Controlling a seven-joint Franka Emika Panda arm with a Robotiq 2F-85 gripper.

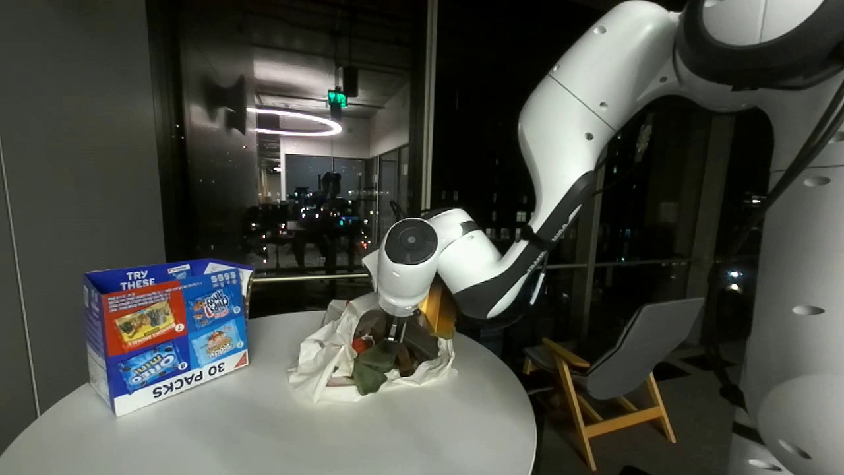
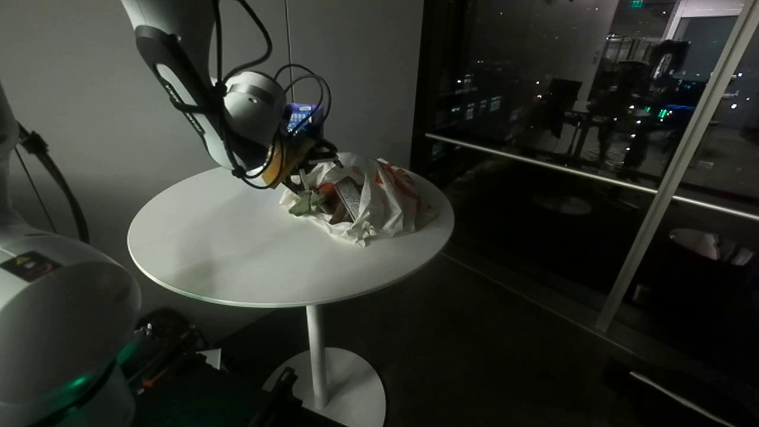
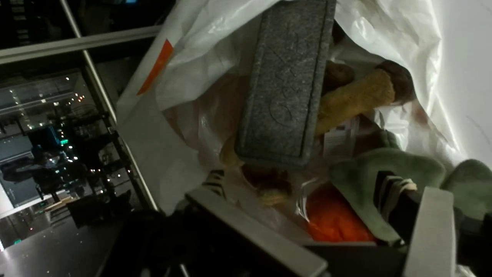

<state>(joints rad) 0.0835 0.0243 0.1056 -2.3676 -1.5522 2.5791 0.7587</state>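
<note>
Gripper (image 3: 303, 188), jaws parted, hangs at the white bag's (image 3: 196, 73) mouth.

A blue "30 PACKS" snack box (image 1: 178, 333) stands before me on a round white surface (image 1: 277, 435), a gray wooden-framed chair (image 1: 636, 353) standing apart, a glowing ring light (image 1: 297, 133) showing in the dark window (image 1: 475, 165).

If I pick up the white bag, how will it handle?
The white bag will probably crumple and sag, since its walls look thin and wrinkled. Shiny highlights suggest it may be slippery. With the grey block showing in its open mouth, lifting could let contents slide out.
</note>
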